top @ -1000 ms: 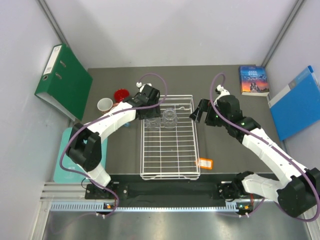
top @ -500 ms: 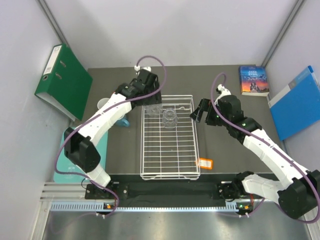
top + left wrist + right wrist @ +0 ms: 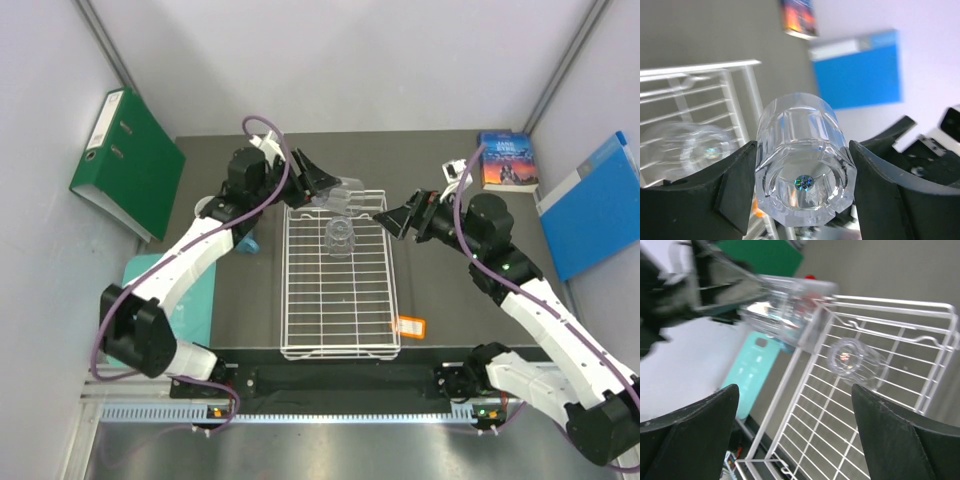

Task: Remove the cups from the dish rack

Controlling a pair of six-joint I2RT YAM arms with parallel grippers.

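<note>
Now, nearest the arm bases, the dish rack (image 3: 340, 320) lies lengthwise on the dark counter (image 3: 440, 300). Its orange tag (image 3: 411, 326) is at the near right corner and its near half is bare wire.

Further in, 1 clear tumbler (image 3: 340, 238) stands on end in the rack's far half, long axis vertical. Whether its mouth is up or down I cannot tell.

Beyond it, over the rack's far rim, the left fingers (image 3: 730, 185) pinch the other tumbler (image 3: 802, 160) by its sides, lifted off the wire. It is tipped over, with its long axis about level and running left to right. The thick base faces the left wrist and the mouth points toward the right arm. The right fingers (image 3: 695, 440) are spread wide with nothing between them, just off the rack's far right corner and facing that mouth.

Left of the rack, partly under the left arm, a pale mug (image 3: 205, 207) and a light-blue mug (image 3: 247, 243) sit on the counter.

No mug shows in the rack, 1 tumbler is in the air and 1 is left inside. By my reading the job is well past halfway.
</note>
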